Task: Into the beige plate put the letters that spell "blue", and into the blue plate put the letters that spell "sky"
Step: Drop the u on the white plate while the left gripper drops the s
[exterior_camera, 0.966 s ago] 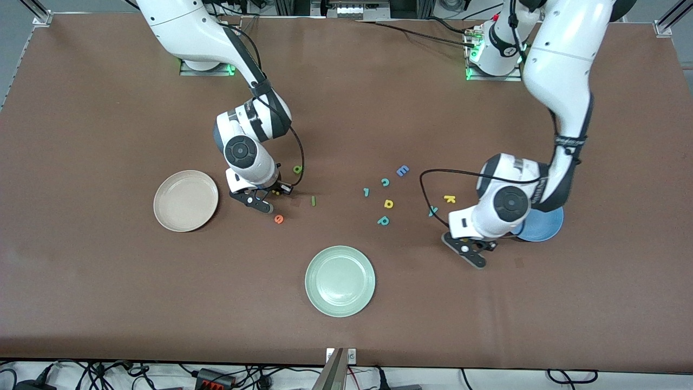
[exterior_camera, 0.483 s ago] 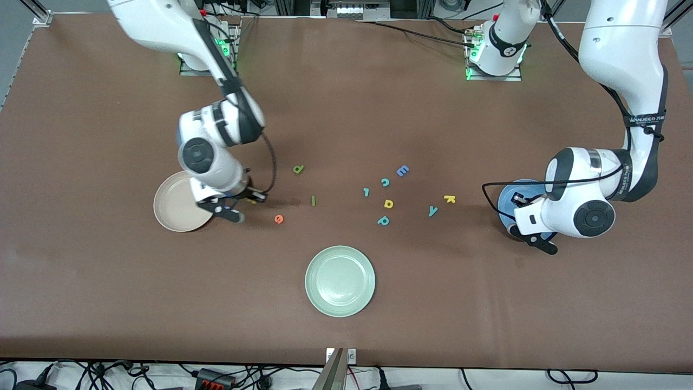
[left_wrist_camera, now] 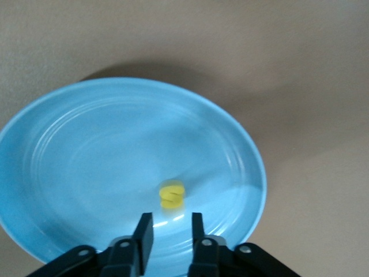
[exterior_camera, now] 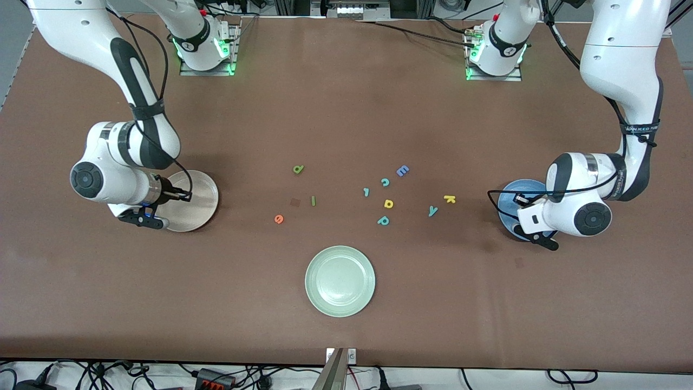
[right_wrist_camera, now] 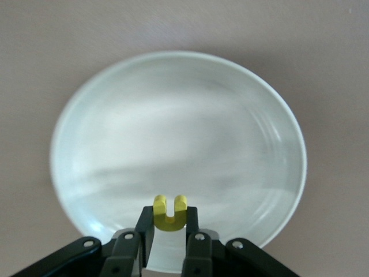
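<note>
Right gripper (right_wrist_camera: 169, 231) is held over the beige plate (exterior_camera: 197, 208), its fingers clamped on the yellow u (right_wrist_camera: 170, 213), which sits between the tips above the plate's rim. Left gripper (left_wrist_camera: 168, 231) is held over the blue plate (left_wrist_camera: 69, 144) with its fingers parted and nothing between them; the yellow s (left_wrist_camera: 172, 195) lies in that plate just ahead of the tips. Between the two grippers, on the table (exterior_camera: 346, 97), the other letters are spread: the light green b (exterior_camera: 298, 169), dark green l (exterior_camera: 313, 201) and orange e (exterior_camera: 279, 219) toward the right gripper, the yellow k (exterior_camera: 449, 199) and teal y (exterior_camera: 432, 210) toward the left gripper. A pale green plate (exterior_camera: 340, 281) is seen nearest the front camera
</note>
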You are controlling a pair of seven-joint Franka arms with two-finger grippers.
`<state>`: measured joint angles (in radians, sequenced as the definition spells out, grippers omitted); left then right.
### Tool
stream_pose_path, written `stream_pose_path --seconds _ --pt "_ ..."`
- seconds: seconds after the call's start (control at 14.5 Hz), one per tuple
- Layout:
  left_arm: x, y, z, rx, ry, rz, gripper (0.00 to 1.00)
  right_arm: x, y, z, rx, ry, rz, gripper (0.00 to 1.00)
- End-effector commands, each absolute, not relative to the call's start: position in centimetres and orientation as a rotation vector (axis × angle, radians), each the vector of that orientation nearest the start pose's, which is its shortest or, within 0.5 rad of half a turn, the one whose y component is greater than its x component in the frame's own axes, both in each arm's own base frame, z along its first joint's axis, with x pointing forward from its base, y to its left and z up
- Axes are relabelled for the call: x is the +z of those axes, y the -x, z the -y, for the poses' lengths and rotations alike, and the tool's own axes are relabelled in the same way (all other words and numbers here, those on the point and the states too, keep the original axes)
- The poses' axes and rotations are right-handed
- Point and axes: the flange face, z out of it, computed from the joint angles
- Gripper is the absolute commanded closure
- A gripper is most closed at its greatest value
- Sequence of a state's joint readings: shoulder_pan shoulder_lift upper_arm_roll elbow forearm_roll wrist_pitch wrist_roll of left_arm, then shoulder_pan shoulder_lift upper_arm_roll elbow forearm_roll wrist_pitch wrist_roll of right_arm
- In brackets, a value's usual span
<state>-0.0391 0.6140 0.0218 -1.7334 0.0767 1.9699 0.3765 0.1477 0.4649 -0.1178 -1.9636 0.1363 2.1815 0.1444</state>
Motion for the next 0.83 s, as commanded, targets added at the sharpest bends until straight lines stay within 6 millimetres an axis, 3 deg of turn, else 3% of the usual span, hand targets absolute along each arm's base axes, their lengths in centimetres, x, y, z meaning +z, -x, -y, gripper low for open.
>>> stream_pose_path --seconds 0.0,0.07,0.14,0.28,0.34,0.41,0.55,0.62,0.76 --pt "22.5 -62.1 3.2 0.583 2.974 -0.680 0.00 19.8 -58.4 -2.2 0.373 3.069 -0.248 0.68" --pt "23.3 -62.0 4.5 0.568 2.971 -0.649 0.00 19.3 -58.5 -1.7 0.365 3.070 -0.256 0.39" --pt "23.4 -61.8 6.4 0.567 2.962 -0.637 0.00 20.2 -58.9 -1.6 0.346 3.068 -0.265 0.00" --pt "24.0 -61.6 11.5 0.524 2.950 -0.560 0.00 24.3 -59.7 -3.6 0.299 3.058 -0.252 0.00" --pt "24.5 -61.6 15.2 0.481 2.945 -0.520 0.00 25.8 -59.6 -5.7 0.321 3.054 -0.252 0.00" --pt "25.0 -61.4 18.7 0.438 2.939 -0.502 0.00 27.0 -59.3 -8.2 0.310 3.055 -0.233 0.00" --pt "24.0 -61.0 24.1 0.398 2.928 -0.397 0.00 27.8 -58.0 -15.0 0.293 3.068 -0.162 0.00" --pt "23.8 -60.8 25.9 0.375 2.928 -0.346 0.00 27.9 -57.4 -17.6 0.282 3.075 -0.121 0.00" --pt "24.3 -62.4 27.3 0.320 2.949 -0.314 0.00 27.3 -55.6 -23.3 0.236 3.082 0.010 0.00"
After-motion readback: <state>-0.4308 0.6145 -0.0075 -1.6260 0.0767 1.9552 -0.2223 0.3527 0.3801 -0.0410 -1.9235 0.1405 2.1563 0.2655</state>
